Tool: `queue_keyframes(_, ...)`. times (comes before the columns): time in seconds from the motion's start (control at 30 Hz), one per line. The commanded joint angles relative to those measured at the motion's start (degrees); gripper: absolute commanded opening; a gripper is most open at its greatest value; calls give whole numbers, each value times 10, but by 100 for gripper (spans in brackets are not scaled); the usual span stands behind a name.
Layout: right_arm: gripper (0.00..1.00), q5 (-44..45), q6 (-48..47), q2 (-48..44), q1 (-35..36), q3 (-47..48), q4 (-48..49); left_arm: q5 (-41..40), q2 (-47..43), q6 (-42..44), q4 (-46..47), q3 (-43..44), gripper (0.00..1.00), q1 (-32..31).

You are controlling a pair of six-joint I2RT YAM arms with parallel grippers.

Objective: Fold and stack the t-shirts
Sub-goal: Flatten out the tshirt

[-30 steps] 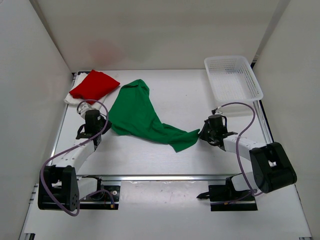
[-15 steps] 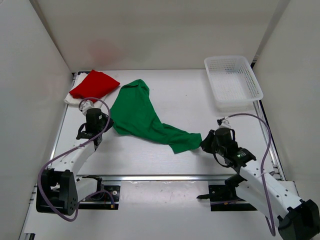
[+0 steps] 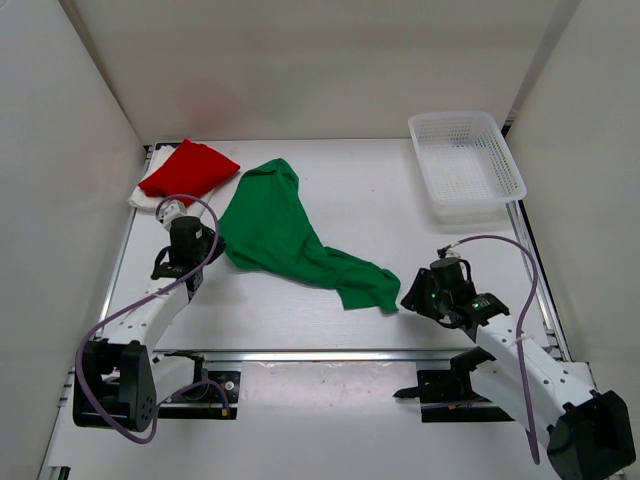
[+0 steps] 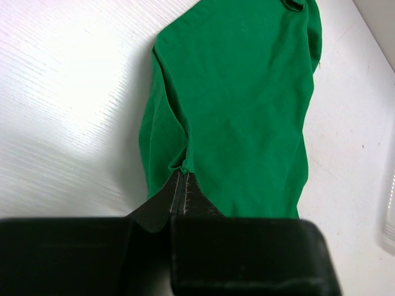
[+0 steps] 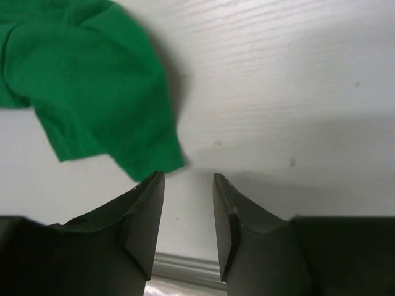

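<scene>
The green t-shirt (image 3: 280, 235) lies spread slantwise across the middle of the table, its near corner (image 5: 92, 80) flat just ahead of my right gripper. My left gripper (image 4: 180, 179) is shut, with a small fold of the green t-shirt's (image 4: 247, 105) left edge pinched at its tips; from above it (image 3: 205, 245) sits at the shirt's left side. My right gripper (image 5: 188, 177) is open and empty, its left fingertip (image 5: 154, 182) just short of the cloth's hem. The red t-shirt (image 3: 190, 168) lies folded on the white t-shirt (image 3: 142, 198) at the back left.
A white mesh basket (image 3: 512, 160) stands empty at the back right corner. The table's metal front rail (image 3: 320, 353) runs close behind the right gripper (image 3: 408, 295). White walls close in the table on three sides.
My right gripper has opened and let go of the green t-shirt's near corner, after drawing it toward the front edge. The corner now lies on the table. The left gripper has stayed put.
</scene>
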Motion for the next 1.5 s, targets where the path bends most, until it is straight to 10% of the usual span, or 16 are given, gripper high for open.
queue_keyframes(0.0,37,-11,-34,27,-26,2,48,2,-11,6,11,1,0,-3)
queue_keyframes(0.47,37,17,-15,135,55,-4,138,5,7,0,18,-9,0,-10)
queue_keyframes(1.03,32,139,-24,263,146,68,-12,22,-8,-14,41,-26,0,-4)
queue_keyframes(1.47,0,158,-11,254,134,90,-3,23,-4,-6,45,-26,0,-13)
